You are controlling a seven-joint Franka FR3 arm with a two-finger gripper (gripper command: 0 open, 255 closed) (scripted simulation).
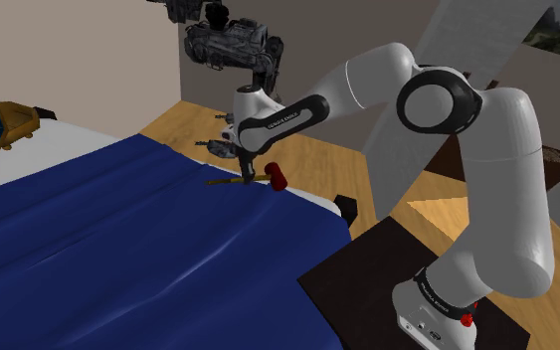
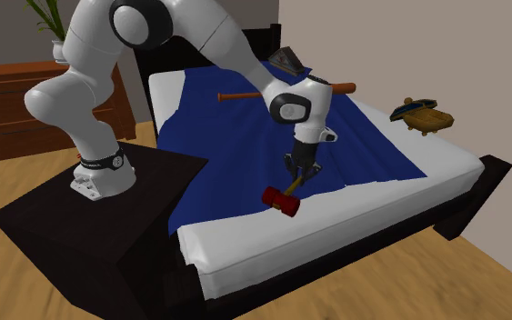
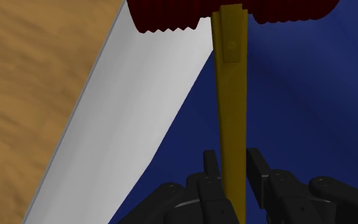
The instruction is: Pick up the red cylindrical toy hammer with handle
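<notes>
Red toy hammer is sitting right at the edge of the bed, head half on the white sheet, half on the blue blanket. Its yellowish handle runs back up into the hand. From the wrist view the hand is closed around that handle, black fingers snug on either side, head out past the tips.

The shoulder view looked down from beside the stand over the bed. The second exterior view faced the arm from across the bed. The wrist view sat close along the end effector; all shared the hammer at the bed's edge
</notes>
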